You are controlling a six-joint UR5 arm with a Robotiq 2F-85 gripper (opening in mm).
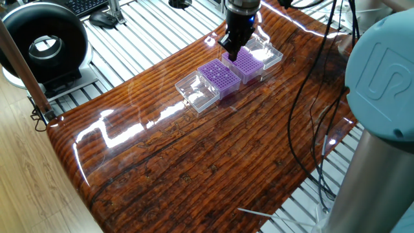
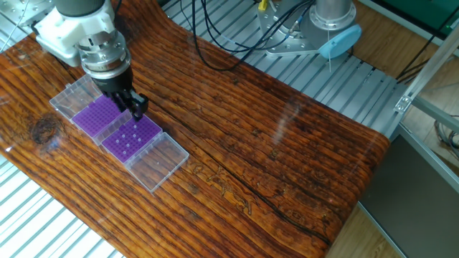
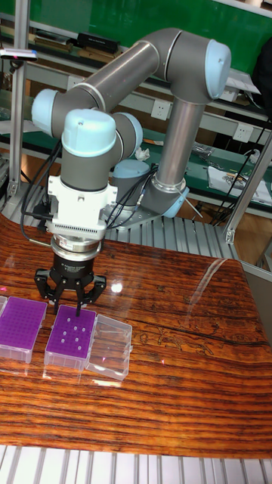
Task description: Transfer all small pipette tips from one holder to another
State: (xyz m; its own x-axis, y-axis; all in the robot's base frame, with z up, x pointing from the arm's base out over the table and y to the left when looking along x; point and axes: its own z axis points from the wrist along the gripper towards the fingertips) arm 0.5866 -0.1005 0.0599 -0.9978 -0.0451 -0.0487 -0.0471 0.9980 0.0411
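Observation:
Two purple grid racks sit side by side on the wooden table. The right rack point(image 2: 133, 137) point(image 3: 72, 336) point(image 1: 220, 76) holds several small pipette tips point(image 2: 128, 140) point(image 3: 69, 335), seen as pale dots in its holes. No tips show in the left rack point(image 2: 97, 115) point(image 3: 21, 325) point(image 1: 246, 63). My gripper point(image 2: 137, 109) point(image 3: 75, 307) point(image 1: 231, 52) hangs just over the far edge of the right rack, its fingers a little more than half open. Whether a tip sits between them is too small to tell.
A clear lid lies open at the outer side of each rack point(image 2: 158, 162) point(image 2: 74, 97) point(image 3: 110, 349). Black cables point(image 2: 215, 43) and my own arm's base point(image 2: 323, 25) stand at the table's far edge. A black round device point(image 1: 42, 45) stands beyond the table in one fixed view.

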